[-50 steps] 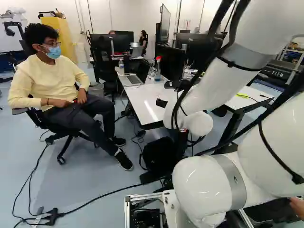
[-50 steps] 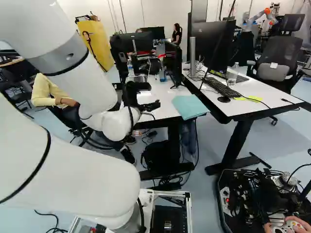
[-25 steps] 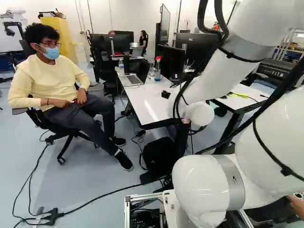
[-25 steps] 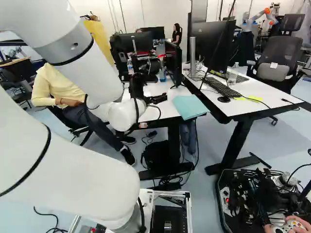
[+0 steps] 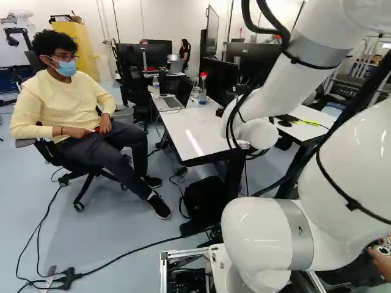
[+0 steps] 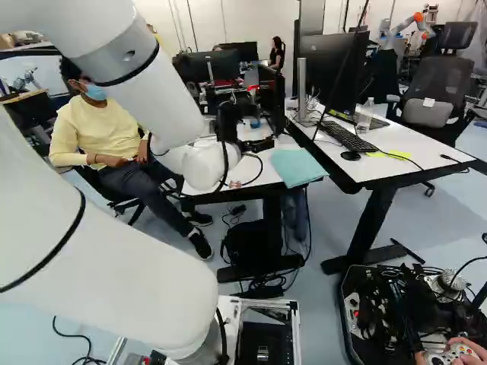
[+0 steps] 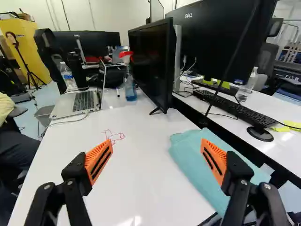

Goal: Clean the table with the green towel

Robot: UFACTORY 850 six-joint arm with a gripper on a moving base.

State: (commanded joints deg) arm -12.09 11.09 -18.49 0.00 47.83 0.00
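My gripper (image 6: 262, 143) reaches over the white table (image 6: 262, 169), left of the towel in the right base view. In the wrist view the gripper (image 7: 157, 162) stands wide open, with bare tabletop showing between its orange pads. The green towel (image 6: 295, 167), pale teal, lies flat at the table's edge; in the wrist view the towel (image 7: 195, 162) stretches behind and beside one finger, which hides part of it. Red marker lines (image 7: 113, 136) are drawn on the tabletop, ahead of the gripper and nearer the other finger.
Past the gripper stand a laptop (image 7: 77, 103), a spray bottle (image 7: 130, 84) and a monitor (image 7: 153, 63). Beside the towel, a second table bears a keyboard (image 6: 348, 137) and a water bottle (image 6: 365, 115). A seated person is beside the table. Another robot (image 6: 407, 29) stands far back.
The arm has swung, carrying the open gripper rightward in the right base view, closer to the towel. The base and the towel have stayed where they were.
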